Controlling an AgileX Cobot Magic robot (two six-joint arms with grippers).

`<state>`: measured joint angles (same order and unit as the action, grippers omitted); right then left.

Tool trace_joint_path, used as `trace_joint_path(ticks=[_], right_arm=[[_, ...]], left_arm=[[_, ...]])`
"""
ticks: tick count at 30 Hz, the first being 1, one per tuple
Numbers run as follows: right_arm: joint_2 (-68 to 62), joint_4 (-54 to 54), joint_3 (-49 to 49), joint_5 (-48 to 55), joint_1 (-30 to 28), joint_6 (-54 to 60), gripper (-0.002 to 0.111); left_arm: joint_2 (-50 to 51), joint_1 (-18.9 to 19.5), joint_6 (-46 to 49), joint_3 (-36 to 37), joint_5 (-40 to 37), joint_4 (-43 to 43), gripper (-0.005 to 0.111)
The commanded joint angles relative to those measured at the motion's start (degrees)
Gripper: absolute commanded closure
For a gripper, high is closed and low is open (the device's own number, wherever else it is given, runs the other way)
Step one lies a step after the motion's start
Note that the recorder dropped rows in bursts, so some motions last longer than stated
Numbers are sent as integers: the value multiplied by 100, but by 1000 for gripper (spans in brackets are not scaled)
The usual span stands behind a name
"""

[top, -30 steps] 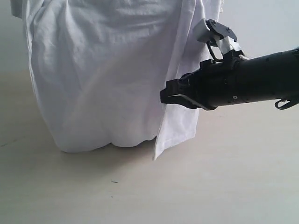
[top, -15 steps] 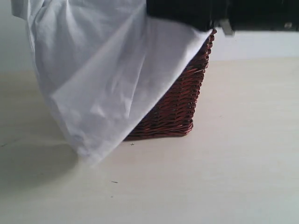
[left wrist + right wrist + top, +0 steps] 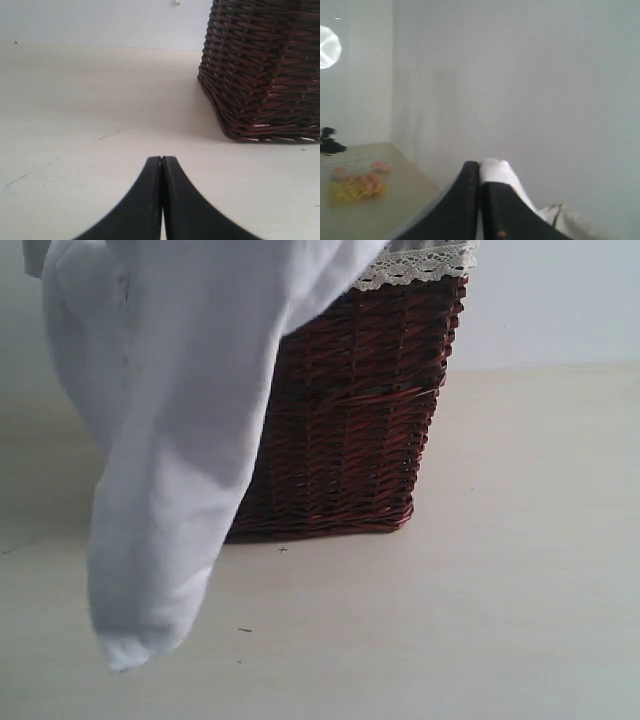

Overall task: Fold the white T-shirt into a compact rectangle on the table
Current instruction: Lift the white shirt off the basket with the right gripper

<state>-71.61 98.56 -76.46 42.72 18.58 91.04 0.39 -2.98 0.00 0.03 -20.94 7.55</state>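
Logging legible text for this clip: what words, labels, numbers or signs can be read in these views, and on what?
No text can be read in any view.
T-shirt: only plain white cloth shows; no lettering or tag in sight.
Basket and its lace trim: no label.
Table: a few small dark specks, not writing.
Orange and yellow things far off in the right wrist view: too blurred to tell.

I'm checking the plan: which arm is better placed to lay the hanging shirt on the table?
Right, probably: the right hand is shut on the white T-shirt, which dangles over the table. The left hand is shut, empty, low beside the basket.
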Motion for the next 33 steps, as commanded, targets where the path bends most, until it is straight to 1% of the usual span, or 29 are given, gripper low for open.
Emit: trace_joint_path(ticks=[1,5,14,24,28,33], right_arm=[[48,138,-765,-1066,-27,554,108],[37,138,-1340,-1622,-27,852,108],[14,138,-2432,-1687,-27,1710,108],[14,138,-3189,-2773,-39,2244,108],[24,138,-3694,-2831,-234,2638,108],[24,138,-4220,-3169,-652,2612,108]], left_arm=[[-39,-45,30,-3,28,25,107],[-39,-45,30,-3,28,25,107],[-39,-45,30,-3,28,25,107],[-39,-45,30,-3,28,25,107],[-39,-45,30,-3,28,25,107],[-39,-45,44,-3,28,25,107]])
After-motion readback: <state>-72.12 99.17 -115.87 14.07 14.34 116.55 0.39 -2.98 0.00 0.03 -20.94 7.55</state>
